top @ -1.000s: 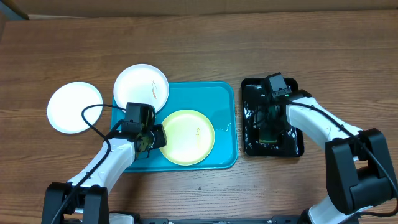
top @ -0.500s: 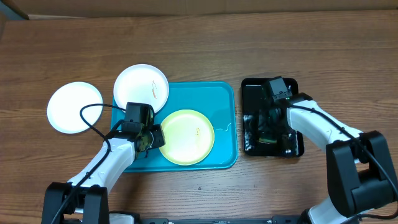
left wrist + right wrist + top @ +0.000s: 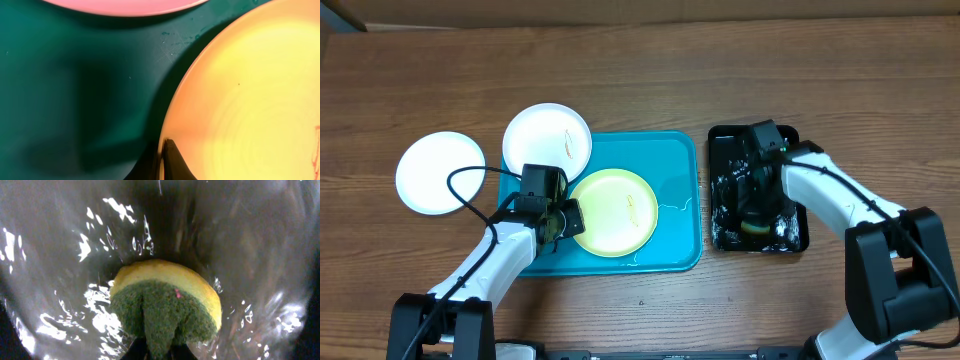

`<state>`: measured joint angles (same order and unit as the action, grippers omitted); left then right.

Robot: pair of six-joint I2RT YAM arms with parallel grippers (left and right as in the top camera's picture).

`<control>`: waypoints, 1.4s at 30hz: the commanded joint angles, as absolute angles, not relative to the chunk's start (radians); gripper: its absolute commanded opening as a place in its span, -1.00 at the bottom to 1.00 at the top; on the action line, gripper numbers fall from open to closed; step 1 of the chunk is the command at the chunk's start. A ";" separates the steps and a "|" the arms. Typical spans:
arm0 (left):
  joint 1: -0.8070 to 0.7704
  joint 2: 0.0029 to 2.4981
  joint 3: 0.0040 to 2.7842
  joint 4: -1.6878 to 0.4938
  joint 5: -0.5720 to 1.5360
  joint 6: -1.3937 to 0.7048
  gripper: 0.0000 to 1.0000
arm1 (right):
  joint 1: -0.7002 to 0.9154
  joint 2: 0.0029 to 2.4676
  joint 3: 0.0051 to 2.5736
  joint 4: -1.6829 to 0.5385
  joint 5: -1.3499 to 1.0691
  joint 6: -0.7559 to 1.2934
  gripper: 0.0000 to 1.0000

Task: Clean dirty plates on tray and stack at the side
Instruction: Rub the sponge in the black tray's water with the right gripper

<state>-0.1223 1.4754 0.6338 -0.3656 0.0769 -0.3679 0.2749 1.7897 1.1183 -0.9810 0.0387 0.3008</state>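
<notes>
The pale yellow-green plate (image 3: 613, 212) lies on the cyan tray (image 3: 670, 160), with a faint brownish smear near its middle. My left gripper (image 3: 563, 221) is shut on the plate's left rim. In the left wrist view its dark fingertips (image 3: 169, 159) pinch the edge of this plate (image 3: 250, 100). A white plate (image 3: 547, 140) with a reddish smear overlaps the tray's far-left corner. Another white plate (image 3: 441, 172) lies on the table to the left. My right gripper (image 3: 756, 205) is down in the black tray, shut on a yellow-and-green sponge (image 3: 165, 305).
The glossy black tray (image 3: 720, 140) stands right of the cyan tray; its bottom (image 3: 60, 255) is wet and shiny. Bare wooden table (image 3: 640, 70) stretches behind both trays. A thin wet trail (image 3: 678, 205) runs across the cyan tray's right part.
Both grippers have closed: the left on the yellow-green plate's rim, the right on the sponge. The plate has shifted a little left and away from the tray's front edge.
</notes>
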 commanded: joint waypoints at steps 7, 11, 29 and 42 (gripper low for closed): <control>-0.117 1.505 0.612 -0.376 0.060 -0.375 -0.92 | 0.273 1.785 1.281 -1.110 0.034 0.267 -0.92; -0.117 1.505 0.612 -0.377 0.077 -0.376 -0.92 | 0.273 1.784 1.280 -1.136 0.032 0.265 -0.92; -0.117 1.505 0.612 -0.353 0.072 -0.401 -0.77 | 0.273 1.785 1.270 -1.123 0.016 0.265 -0.92; -0.118 1.505 0.612 -0.414 0.184 -0.402 -0.85 | 0.274 1.785 1.269 -1.135 0.016 0.305 -0.92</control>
<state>-0.1196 1.4834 0.6350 -0.3889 0.1738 -0.3977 0.2749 1.7927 1.2732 -1.1374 0.0227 0.2745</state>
